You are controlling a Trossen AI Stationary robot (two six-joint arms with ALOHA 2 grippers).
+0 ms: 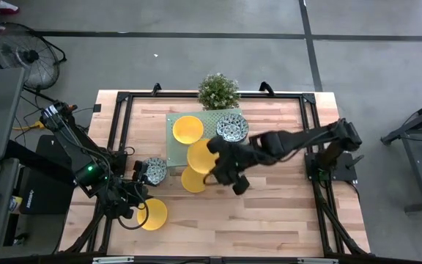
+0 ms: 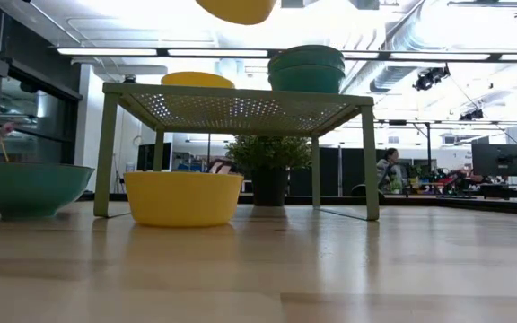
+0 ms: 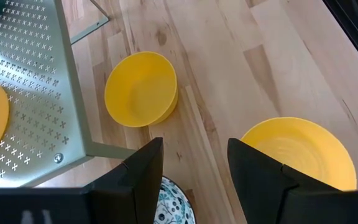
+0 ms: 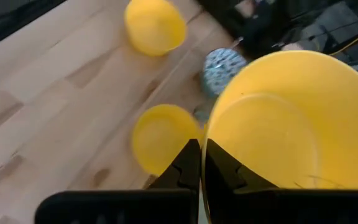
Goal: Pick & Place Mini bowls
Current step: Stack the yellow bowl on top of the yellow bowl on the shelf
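right gripper (image 4: 197, 163) pinched on rim of plain yellow bowl (image 4: 278, 137) | left gripper (image 3: 191, 165) fingers apart

Yellow and blue-green patterned bowls on pale wood

Plain bright yellow round mini bowls show across the light wooden plank worktop (image 1: 269, 213): one yellow bowl on the worktop's near left (image 1: 152, 214), one yellow bowl beside the rack's front (image 1: 193, 180), one yellow bowl on the rack (image 1: 187, 130) and one yellow bowl in the dark right gripper (image 4: 197, 163), seen large there (image 4: 278, 130). Three white round bowls carry a dense dark blue-green pattern, two nested patterned bowls on the rack (image 1: 232, 127) and one patterned bowl on the worktop (image 1: 154, 170). The pale green metal rack (image 3: 36, 118) is punched with small cross-shaped holes. The left gripper (image 3: 191, 171) is black. A small potted plant (image 1: 219, 89) is leafy green.
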